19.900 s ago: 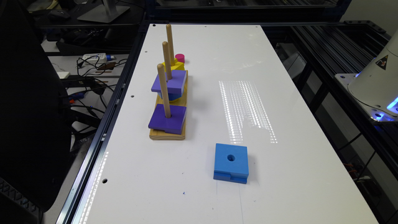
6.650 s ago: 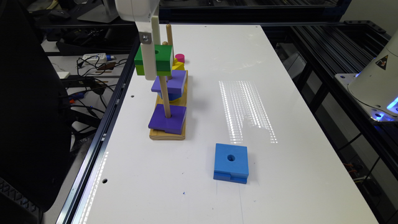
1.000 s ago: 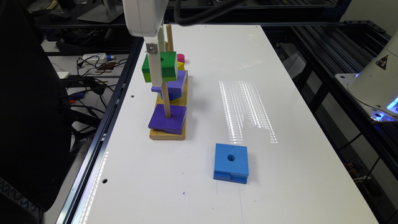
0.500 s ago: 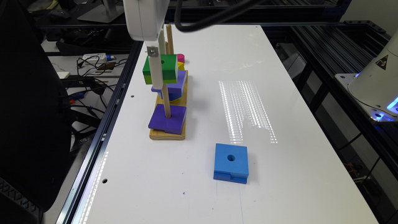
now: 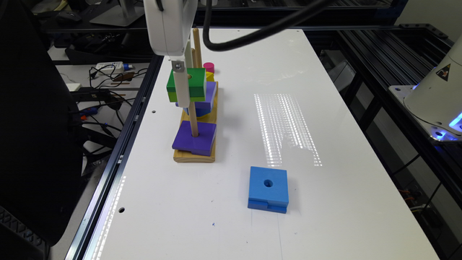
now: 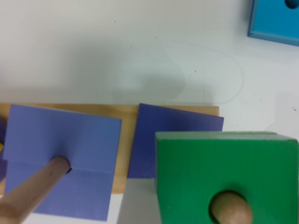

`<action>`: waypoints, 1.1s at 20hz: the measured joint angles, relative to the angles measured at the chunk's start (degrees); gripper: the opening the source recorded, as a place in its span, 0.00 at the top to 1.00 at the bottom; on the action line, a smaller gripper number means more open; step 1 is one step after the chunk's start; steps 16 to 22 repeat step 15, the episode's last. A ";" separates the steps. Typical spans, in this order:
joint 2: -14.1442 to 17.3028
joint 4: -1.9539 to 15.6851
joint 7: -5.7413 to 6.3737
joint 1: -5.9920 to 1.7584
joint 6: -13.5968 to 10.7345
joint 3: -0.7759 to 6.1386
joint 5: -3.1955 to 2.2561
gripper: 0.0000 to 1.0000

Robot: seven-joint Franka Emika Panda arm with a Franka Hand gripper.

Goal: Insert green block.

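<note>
Blue block (image 5: 268, 187) lies nearest on the white table (image 5: 325, 108), flat and well apart from everything else, its round hole facing up. Farther back stands a wooden base (image 5: 195, 155) with 3 upright pegs in a row. A purple block (image 5: 195, 138) sits at the bottom of the front peg (image 5: 193, 121), and a second purple block (image 5: 207, 95) sits on the peg behind it. Above the front peg hangs the green block (image 5: 187, 83), level and carried under the white gripper (image 5: 179, 85), whose near finger runs down across the block's side; by that, the gripper is clamped on the block, though the far finger is hidden. In the wrist view the peg tip (image 6: 230, 208) shows inside the hole of the green block (image 6: 224, 177), so the block is threaded onto the front peg and sits high on it, well above the purple one. The step in hand looks like the lowering part of the insertion. The next move calls for a straight descent along the peg, keeping the block level so the hole does not bind, then letting go once it rests on the purple block. Beyond the pegs sits a pink piece (image 5: 208, 67), and a yellow piece (image 5: 210, 76) is on the back peg.
</note>
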 joint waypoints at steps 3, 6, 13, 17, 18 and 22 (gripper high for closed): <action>1.91 -0.50 0.16 -0.01 2.38 -0.09 -0.69 1.00; 2.06 -0.50 0.16 -0.01 2.51 -0.11 -0.72 1.00; 2.06 -0.50 0.16 -0.01 2.51 -0.11 -0.72 1.00; 2.06 -0.50 0.16 -0.01 2.51 -0.11 -0.72 1.00; 2.06 -0.50 0.16 -0.01 2.51 -0.11 -0.72 1.00; 2.06 -0.50 0.16 -0.01 2.51 -0.11 -0.72 1.00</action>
